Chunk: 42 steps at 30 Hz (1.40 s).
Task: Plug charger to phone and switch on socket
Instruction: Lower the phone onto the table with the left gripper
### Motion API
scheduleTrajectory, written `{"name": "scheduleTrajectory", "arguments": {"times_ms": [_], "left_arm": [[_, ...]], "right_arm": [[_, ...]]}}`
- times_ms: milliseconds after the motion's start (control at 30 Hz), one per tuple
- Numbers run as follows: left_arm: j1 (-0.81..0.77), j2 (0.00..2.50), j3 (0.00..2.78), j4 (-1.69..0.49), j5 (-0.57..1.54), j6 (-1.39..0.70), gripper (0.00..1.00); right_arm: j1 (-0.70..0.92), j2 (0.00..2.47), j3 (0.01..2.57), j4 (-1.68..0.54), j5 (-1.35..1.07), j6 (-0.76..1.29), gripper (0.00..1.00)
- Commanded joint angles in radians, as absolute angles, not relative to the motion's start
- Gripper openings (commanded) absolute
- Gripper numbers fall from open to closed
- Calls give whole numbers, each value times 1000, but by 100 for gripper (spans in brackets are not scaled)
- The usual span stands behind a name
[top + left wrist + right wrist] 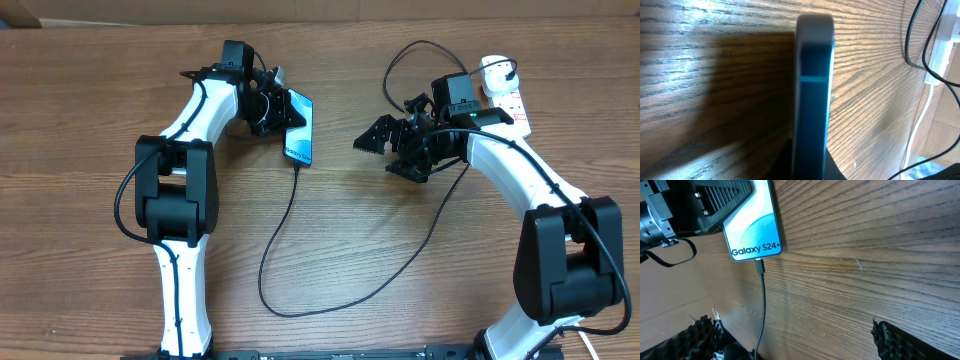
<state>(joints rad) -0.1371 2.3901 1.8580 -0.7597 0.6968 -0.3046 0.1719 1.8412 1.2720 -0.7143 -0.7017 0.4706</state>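
Observation:
The phone (299, 127) lies at the table's middle left, its blue screen showing "Galaxy S24+" (752, 227). My left gripper (272, 107) is shut on its left long edge; in the left wrist view the phone (814, 95) stands edge-on between the jaws. The charger (268, 270), a thin black cable, has its connector tip (760, 266) sitting in the phone's near end. It loops across the table toward the white socket (503, 96) at the back right. My right gripper (392, 152) hovers open between phone and socket, with nothing between its fingers (902, 340).
The thick white cord (919, 117) runs from the socket block (941, 42) along the right side. The black cable passes under my right arm (520, 165). Bare wood lies between the phone and the right gripper. A cardboard wall lines the table's back edge (330, 8).

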Motion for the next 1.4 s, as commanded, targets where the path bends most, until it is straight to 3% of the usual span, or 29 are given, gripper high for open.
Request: {"name": "scheduleTrajectory", "arguments": {"times_ms": [0, 500, 600, 1233, 1367], "left_arm": [[-139, 2376, 1880, -759, 701, -292, 4], [-140, 2388, 1880, -760, 672, -292, 5], [-140, 2389, 1880, -760, 669, -292, 17], [-137, 2389, 1880, -819, 568, -265, 31], [-137, 2389, 1880, -825, 559, -257, 42]], "right_arm": [[175, 1827, 1275, -708, -696, 463, 100], [175, 1827, 1275, -704, -696, 463, 100], [175, 1827, 1275, -705, -696, 463, 100], [175, 1827, 1275, -706, -696, 463, 100], [175, 1827, 1275, -706, -696, 463, 100]]}}
